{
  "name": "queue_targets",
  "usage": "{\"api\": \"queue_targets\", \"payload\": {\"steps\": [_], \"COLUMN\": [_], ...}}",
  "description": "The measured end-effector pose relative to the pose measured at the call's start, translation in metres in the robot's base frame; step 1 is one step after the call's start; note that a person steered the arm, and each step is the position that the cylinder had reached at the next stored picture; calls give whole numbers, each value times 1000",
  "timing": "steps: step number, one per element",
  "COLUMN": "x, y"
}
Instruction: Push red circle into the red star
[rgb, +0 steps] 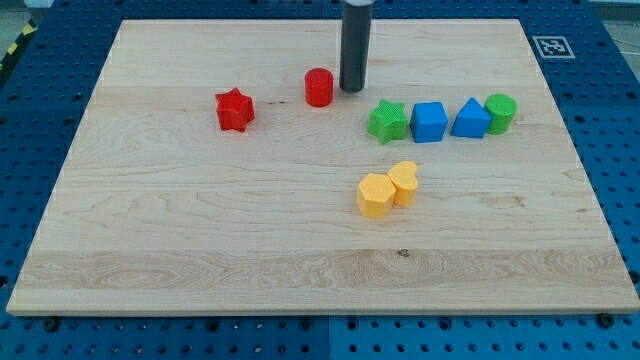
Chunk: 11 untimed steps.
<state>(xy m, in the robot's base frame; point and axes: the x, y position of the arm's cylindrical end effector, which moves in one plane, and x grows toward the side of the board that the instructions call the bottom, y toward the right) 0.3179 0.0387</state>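
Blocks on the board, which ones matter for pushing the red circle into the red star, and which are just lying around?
Part of the job:
red circle
red star, to the view's left of the circle
my tip, just to the view's right of the red circle

Just lying about:
green star
blue cube
blue triangle
green circle
yellow hexagon
yellow heart

- The rod (354, 45) is a straight, round cylinder, dark grey to black.
- Its surface is smooth, with a faint lengthwise sheen.
- The upper end carries a lighter grey collar at the view's top edge.
- My tip (351, 89) is cut flat and keeps the full width of the rod.
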Motion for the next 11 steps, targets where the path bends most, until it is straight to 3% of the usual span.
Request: {"api": "queue_targets", "payload": {"steps": [1, 2, 5, 6, 8, 11], "x": [-2, 27, 58, 87, 86, 51], "y": [-31, -51, -33, -43, -103, -107]}}
